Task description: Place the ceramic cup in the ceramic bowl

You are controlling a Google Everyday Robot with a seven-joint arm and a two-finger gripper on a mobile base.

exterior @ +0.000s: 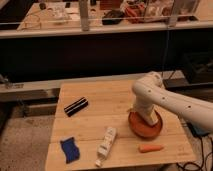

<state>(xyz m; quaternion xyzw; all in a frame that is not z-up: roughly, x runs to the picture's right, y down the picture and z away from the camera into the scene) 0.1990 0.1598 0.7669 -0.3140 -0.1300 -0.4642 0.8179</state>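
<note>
The orange-red ceramic bowl (143, 127) sits on the right part of the wooden table (95, 122). My white arm comes in from the right and bends down over the bowl. My gripper (145, 116) is down inside the bowl, mostly hidden behind the arm's wrist. The ceramic cup is not visible; the arm covers the bowl's middle.
A long white tube-shaped bottle (106, 144) lies at the front centre. A small orange carrot (150, 148) lies in front of the bowl. A blue cloth-like item (69, 150) is at the front left. A black bar-shaped object (76, 106) lies on the left.
</note>
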